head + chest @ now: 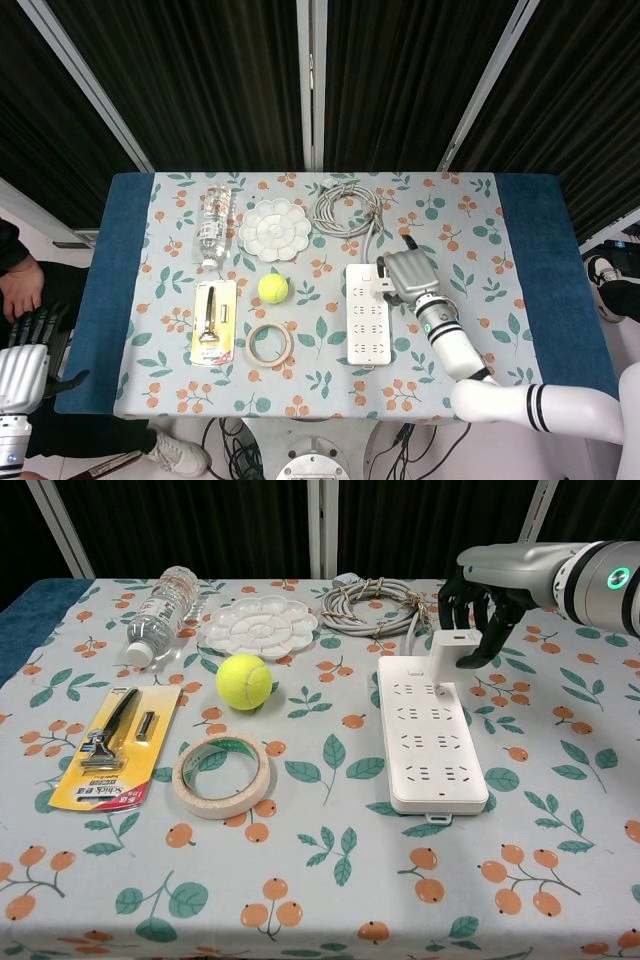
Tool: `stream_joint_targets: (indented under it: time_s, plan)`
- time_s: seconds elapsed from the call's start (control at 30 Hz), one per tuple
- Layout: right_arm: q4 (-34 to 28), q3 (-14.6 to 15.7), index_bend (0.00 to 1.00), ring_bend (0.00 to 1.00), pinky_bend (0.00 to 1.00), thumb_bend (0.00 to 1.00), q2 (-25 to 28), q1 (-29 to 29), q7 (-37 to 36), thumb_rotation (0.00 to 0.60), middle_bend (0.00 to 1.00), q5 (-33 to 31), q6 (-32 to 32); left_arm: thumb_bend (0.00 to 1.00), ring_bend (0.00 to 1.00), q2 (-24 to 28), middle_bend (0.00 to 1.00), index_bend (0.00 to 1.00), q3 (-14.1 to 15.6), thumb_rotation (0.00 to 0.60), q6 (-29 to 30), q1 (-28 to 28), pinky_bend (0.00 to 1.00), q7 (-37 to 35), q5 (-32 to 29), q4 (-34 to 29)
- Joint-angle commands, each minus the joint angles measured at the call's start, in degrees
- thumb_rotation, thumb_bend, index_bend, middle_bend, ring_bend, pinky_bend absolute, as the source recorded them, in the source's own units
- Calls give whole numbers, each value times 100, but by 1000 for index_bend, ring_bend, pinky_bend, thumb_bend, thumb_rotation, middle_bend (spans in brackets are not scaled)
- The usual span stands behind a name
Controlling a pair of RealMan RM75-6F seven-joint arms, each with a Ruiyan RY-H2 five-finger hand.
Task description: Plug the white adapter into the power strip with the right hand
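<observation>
The right robot hand point(478, 605) has its fingers curled downward; the left robot hand point(22, 352) is held level above table height.

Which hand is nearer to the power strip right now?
Right. The right hand holds the white adapter over the power strip at its far end; the left hand is off the table's near-left corner, far away.

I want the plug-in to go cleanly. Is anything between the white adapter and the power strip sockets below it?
Nothing visible. The right hand holds the white adapter directly over the power strip, near its cable end. The sockets there are bare, and the coiled cable lies behind the strip.
</observation>
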State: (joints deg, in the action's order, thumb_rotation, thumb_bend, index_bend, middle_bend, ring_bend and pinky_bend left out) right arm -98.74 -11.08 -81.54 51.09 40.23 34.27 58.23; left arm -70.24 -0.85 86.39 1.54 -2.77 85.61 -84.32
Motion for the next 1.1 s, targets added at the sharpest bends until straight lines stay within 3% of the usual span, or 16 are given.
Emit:
stream_joint_targets:
  time_s: [0.03,1.1]
  plan:
    - [60,56,792,463,34,531,-37,57,67,600,679,-99,29,70,0,-18,11,0,2,600,-12,0,0,-31,-3,36]
    - [358,220,792,473,0,531,-288,441,268,600,681,-414,29,70,0,-102,11,0,-13,600,-105,25,0,-102,-56,156]
